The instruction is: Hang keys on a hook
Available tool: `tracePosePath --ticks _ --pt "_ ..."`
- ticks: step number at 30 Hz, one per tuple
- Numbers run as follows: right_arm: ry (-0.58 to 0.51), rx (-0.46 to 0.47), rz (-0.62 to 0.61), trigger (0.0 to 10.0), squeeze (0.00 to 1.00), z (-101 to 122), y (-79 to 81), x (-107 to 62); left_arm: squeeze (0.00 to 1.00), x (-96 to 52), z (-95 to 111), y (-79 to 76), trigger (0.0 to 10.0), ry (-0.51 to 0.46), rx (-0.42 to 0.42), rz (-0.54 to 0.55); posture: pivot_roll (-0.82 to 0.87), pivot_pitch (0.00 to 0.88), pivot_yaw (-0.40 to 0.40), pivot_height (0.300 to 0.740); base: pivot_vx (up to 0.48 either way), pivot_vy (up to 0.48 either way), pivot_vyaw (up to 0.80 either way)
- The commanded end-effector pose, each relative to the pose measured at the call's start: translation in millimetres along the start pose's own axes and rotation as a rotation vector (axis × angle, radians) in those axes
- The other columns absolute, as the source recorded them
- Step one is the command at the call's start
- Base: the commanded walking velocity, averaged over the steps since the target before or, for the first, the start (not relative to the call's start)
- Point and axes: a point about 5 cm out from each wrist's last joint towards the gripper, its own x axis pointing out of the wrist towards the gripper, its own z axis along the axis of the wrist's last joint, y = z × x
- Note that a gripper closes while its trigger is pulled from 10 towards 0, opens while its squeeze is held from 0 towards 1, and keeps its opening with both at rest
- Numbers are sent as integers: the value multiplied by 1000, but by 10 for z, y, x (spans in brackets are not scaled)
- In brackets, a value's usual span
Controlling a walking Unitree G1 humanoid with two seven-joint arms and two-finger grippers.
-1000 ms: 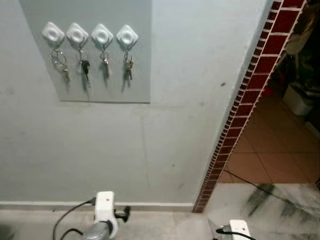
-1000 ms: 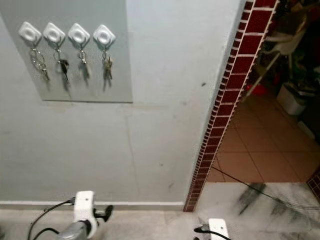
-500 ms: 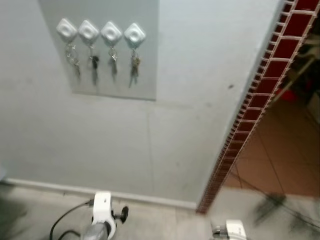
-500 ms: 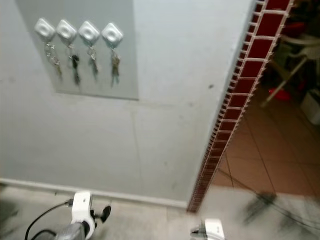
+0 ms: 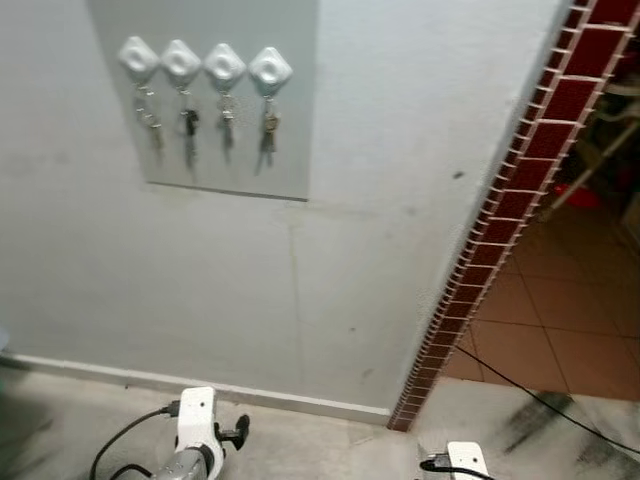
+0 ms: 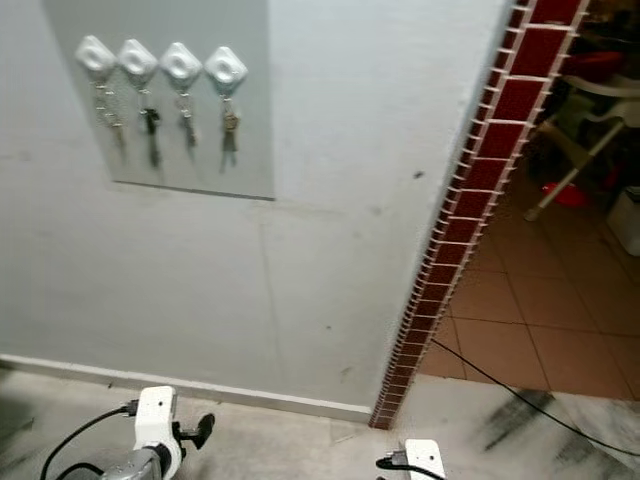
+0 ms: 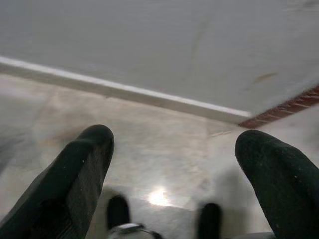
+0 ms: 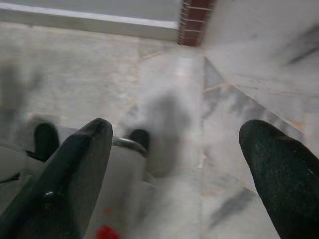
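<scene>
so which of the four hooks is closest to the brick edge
The rightmost hook on the grey panel. It ends the row on the side toward the red brick edge; the other three sit further left. Keys hang from it, as from the others.

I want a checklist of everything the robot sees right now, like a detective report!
Surface: grey wall with a darker grey panel, pale marble floor below.
Job's things: four white hooks in a row on the panel, a bunch of keys hanging from each.
Clutter: nothing seen on the floor by the wall.
Grippers: left tool open, holding nothing, high over the floor; right tool open, holding nothing.
Cables: black cable at the left wrist; another black cable across the floor beyond the doorway.
Surroundings: red tile edging along a doorway, orange floor tiles beyond.
</scene>
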Motion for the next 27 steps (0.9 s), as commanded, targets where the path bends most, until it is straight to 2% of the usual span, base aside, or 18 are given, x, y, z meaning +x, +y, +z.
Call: tracePosePath --ticks 1,12,27 --pt "-19 4 11 10000 0 52 29 14 0 -5 7 35 10000 -1 6 6 0 0 -26 740 0 -322 0" --pt "-17 3 12 10000 0 45 29 13 0 -2 12 31 10000 -1 2 7 2 0 -27 740 0 -353 0" --pt "-13 -2 8 10000 0 42 36 14 0 2 17 37 10000 4 -29 18 4 0 -26 740 0 0 0"
